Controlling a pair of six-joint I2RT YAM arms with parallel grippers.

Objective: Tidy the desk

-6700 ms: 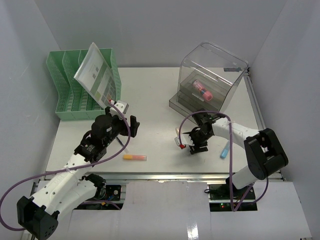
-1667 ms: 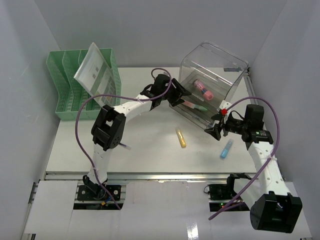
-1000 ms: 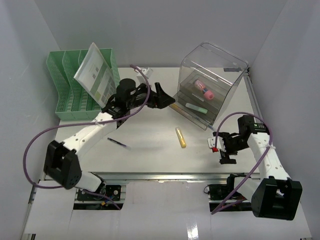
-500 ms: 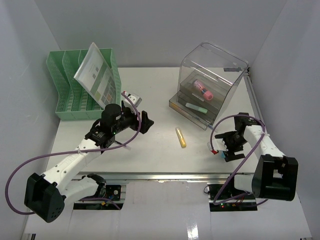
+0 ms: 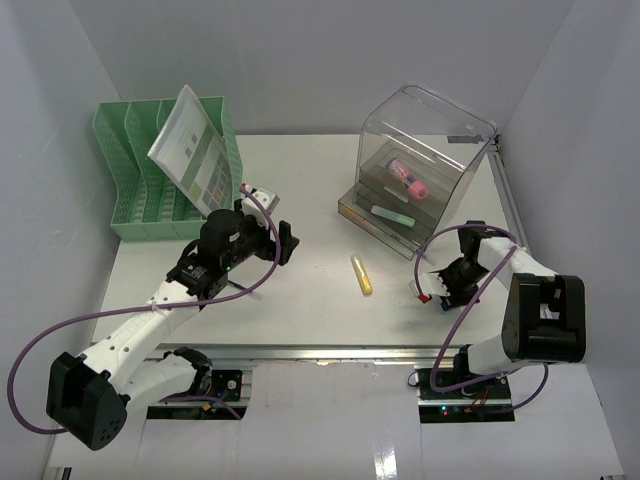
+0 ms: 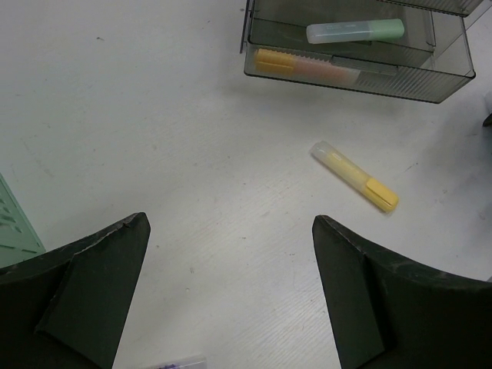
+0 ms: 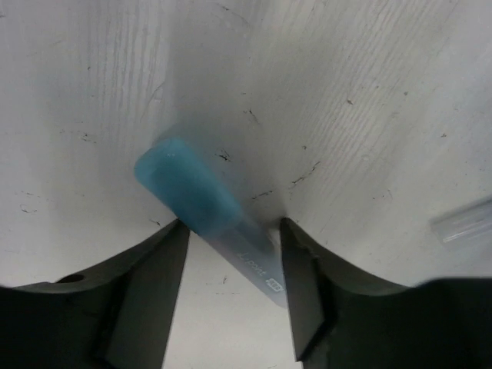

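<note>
Bench (image 5: 310,200) carries a blue marker (image 7: 188,188) near its right front edge. Right pincer (image 7: 231,231) straddles it; clamped or not, I cannot tell. Squeeze centred before lifting. Left pincer (image 6: 231,254) hangs wide apart.

1. A marker (image 7: 196,192) lies on the desk (image 5: 300,190), between the fingers of the right gripper (image 7: 232,224).
2. A highlighter (image 6: 355,177) lies on the desk ahead of the left gripper (image 6: 231,223) and to its right, well apart from it.
3. Beyond that highlighter stands the drawer box (image 6: 361,81), with two stored highlighters (image 6: 355,31) in its open drawers.
4. The file rack (image 5: 140,190) stands to the left gripper's left, with a paper sheet (image 5: 190,150) in it.
</note>
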